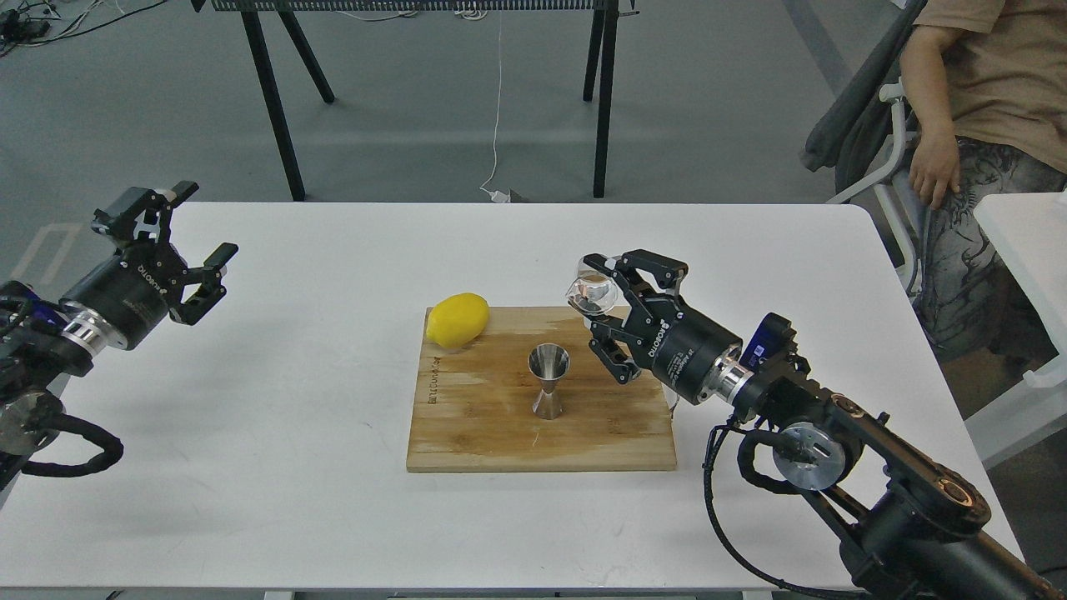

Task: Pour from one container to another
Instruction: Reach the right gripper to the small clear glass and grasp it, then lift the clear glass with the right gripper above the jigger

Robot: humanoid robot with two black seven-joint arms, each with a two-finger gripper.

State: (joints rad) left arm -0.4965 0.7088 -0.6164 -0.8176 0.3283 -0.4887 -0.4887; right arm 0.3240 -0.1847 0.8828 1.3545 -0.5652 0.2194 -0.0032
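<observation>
My right gripper (602, 302) pinches the glass cup (593, 292), lifted and tipped toward the jigger (548, 380) so its mouth leads; the jigger stands upright on the cutting board (467, 433) — a steady target; my left gripper (190, 250) waits spread wide, well apart.

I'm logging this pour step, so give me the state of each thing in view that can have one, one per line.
glass cup: lifted off the board, tilted, held in the right gripper.
jigger: upright on the cutting board, top cone open, not gripped.
lemon: whole, lying at the cutting board's far left corner.
right gripper: shut on the glass cup.
left gripper: open, empty, held above the table.
</observation>
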